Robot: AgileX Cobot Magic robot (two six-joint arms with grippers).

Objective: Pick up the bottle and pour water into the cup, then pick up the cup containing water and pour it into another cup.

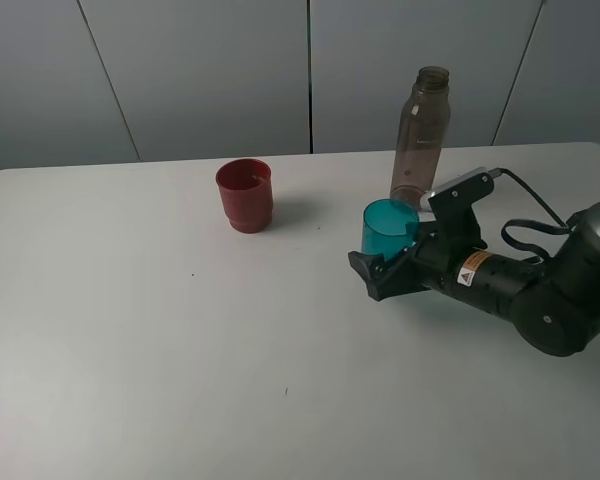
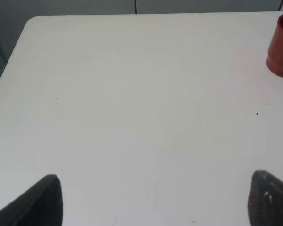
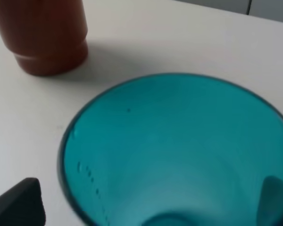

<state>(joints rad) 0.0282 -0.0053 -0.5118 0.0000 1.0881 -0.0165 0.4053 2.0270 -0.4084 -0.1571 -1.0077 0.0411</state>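
The teal cup [image 3: 174, 150] fills the right wrist view, its rim sitting between the two dark fingertips [image 3: 19, 202] of the right gripper [image 1: 388, 262], whose jaws stand wide apart on either side of it rather than pressing on its walls. From the high camera the cup stands upright on the white table [image 1: 160, 350], the gripper's fingers bracketing its lower half, which reads as either a fresh release or the lead-in to a grasp; the pictures alone do not settle which. Whether the cup holds water cannot be told through its tinted wall. Just behind it the smoky bottle [image 1: 420, 135] stands upright and uncapped, clear of the gripper. The red cup [image 1: 245, 195] waits well apart toward the table's middle, upright and open-mouthed, a sensible spot for receiving the second pour. The left gripper [image 2: 153, 202] hovers over bare table with its fingers spread and nothing between them, the red cup only at the edge of its view.
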